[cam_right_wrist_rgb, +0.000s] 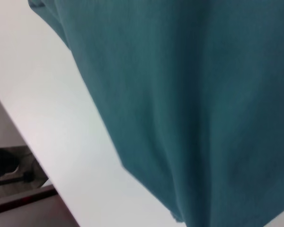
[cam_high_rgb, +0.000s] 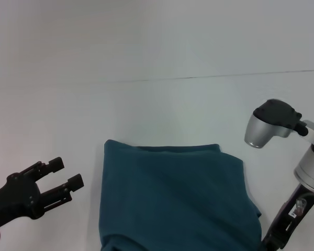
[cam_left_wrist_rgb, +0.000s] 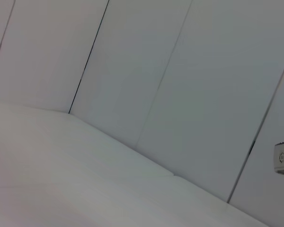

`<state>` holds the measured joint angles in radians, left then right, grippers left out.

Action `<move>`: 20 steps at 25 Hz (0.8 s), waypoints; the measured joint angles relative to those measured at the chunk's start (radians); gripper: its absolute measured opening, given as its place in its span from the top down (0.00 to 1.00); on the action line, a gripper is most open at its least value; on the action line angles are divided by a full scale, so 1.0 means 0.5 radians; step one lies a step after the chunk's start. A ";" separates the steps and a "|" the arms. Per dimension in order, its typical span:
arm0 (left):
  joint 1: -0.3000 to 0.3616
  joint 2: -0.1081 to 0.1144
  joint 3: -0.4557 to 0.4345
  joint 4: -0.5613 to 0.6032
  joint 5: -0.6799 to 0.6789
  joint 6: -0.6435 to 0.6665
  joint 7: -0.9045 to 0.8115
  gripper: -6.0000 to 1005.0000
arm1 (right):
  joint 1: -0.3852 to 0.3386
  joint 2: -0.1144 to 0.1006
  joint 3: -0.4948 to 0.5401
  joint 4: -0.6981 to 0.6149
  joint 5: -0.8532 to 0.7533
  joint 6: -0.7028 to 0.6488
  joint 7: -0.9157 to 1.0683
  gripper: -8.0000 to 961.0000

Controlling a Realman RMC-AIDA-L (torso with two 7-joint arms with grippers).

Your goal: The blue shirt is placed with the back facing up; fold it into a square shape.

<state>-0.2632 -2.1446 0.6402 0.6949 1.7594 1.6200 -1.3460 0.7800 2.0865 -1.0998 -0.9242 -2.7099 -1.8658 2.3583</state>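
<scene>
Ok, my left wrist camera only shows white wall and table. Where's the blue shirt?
Observer: The blue shirt lies on the white table, right in front of the robot, with a layer folded over.
Operator: Is my left gripper touching it?
Observer: No. The left gripper is off to the shirt's left, apart from it, fingers open.
Operator: And the other arm?
Observer: The right arm is at the shirt's right side, and its wrist camera is nearly filled with the cloth.
</scene>
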 joint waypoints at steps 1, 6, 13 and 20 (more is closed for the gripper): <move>0.002 0.000 0.001 0.000 0.000 0.002 0.000 0.22 | 0.002 -0.003 0.014 -0.007 0.007 -0.007 -0.001 0.86; 0.005 0.001 0.002 0.001 0.000 0.013 -0.035 0.22 | 0.002 -0.031 0.119 -0.107 0.051 -0.149 -0.057 0.75; -0.075 0.024 0.005 0.112 0.115 0.040 -0.478 0.23 | -0.015 -0.098 0.282 -0.277 0.256 -0.226 -0.123 0.51; -0.208 0.010 0.096 0.424 0.365 0.077 -1.296 0.23 | 0.005 -0.097 0.325 -0.281 0.287 -0.165 -0.214 0.34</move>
<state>-0.3670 -2.1398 0.6881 0.9071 1.9419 1.6584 -1.9940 0.7824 2.0377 -0.9375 -1.0647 -2.5664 -1.9484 2.2515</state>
